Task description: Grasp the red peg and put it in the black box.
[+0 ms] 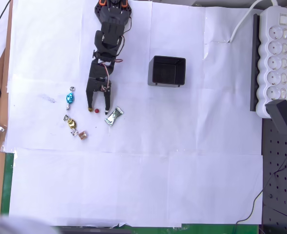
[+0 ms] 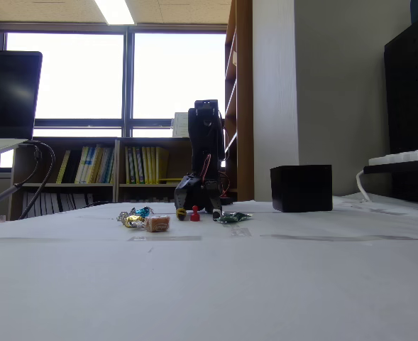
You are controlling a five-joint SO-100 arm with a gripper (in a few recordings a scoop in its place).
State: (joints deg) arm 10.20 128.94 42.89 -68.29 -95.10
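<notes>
1. Right now the red peg [image 1: 97, 110] rests on the white paper [image 1: 158, 170] between my two fingertips, and in the fixed view [image 2: 194, 214] it looks to stand upright on a slightly wider foot.
2. Judging by its size and look, it is a light, stiff little plastic piece; it should not crush, but it could tip or skid away if one finger reaches it first.
3. My best hold would be low across its round body, fingers square on either side, so it cannot pivot out.
4. My gripper [image 1: 97, 108] is down at the paper with its fingers spread apart, straddling the peg; nothing is clamped yet, and I cannot tell whether either tip touches it.
5. Just beside my one finger lies a green foil candy [image 1: 113, 116]; a blue candy [image 1: 69, 99], a gold candy [image 1: 70, 122] and a small pinkish candy [image 1: 83, 135] sit on the other side, close enough to be nudged.
6. Off to the picture's right in the overhead view, well apart, the black box [image 1: 167, 71] stands open and looks empty.
</notes>
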